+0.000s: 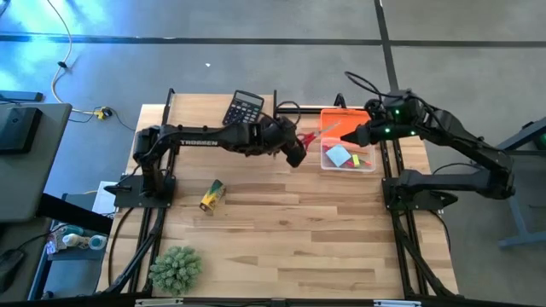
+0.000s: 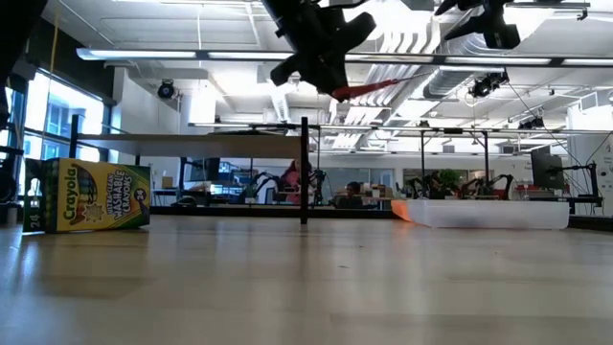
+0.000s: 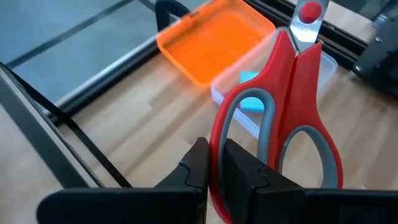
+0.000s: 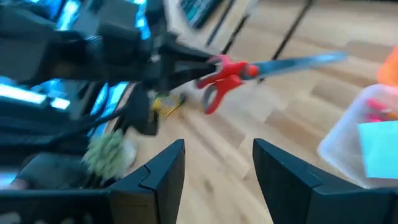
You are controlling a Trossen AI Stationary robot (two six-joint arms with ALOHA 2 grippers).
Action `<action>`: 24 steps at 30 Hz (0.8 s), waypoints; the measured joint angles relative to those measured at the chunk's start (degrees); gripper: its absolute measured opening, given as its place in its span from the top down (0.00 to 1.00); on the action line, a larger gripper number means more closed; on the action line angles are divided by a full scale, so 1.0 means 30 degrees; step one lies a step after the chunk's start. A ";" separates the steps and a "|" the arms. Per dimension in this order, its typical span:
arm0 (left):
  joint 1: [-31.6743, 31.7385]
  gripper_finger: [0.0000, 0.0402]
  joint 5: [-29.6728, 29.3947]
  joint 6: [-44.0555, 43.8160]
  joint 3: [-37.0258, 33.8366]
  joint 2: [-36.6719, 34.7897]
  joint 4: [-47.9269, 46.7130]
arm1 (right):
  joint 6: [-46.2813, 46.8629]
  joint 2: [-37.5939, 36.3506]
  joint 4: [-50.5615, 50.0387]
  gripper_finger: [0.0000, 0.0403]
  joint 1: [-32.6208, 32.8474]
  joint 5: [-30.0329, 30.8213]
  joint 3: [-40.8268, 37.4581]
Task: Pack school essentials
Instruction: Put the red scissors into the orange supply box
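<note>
Left wrist view | left tool (image 3: 214,171) pinches glossy red-handled scissors (image 3: 292,118) | grey-lined loops

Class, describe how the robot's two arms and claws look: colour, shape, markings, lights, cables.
Both arms are dark and jointed. The left arm carries white TROSSEN lettering. The right arm shows green lights near its wrist and a black cable loop. The right claw has two black, angular, wedge-shaped fingers.
</note>
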 joint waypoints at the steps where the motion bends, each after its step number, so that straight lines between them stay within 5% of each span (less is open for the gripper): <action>1: 0.0135 0.96 0.0013 0.0160 0.0103 0.0000 0.0016 | 0.0332 0.0021 -0.0006 0.56 0.0178 0.0845 0.0000; 9: 0.0703 0.96 0.0726 0.1901 0.0697 -0.0005 0.1811 | 0.2581 0.0029 0.1457 0.56 0.0618 0.5430 0.0000; 24: 0.0894 0.96 0.0488 0.3469 0.0700 -0.0007 0.3647 | 0.4529 0.0051 0.2926 0.56 0.1165 0.6334 0.0000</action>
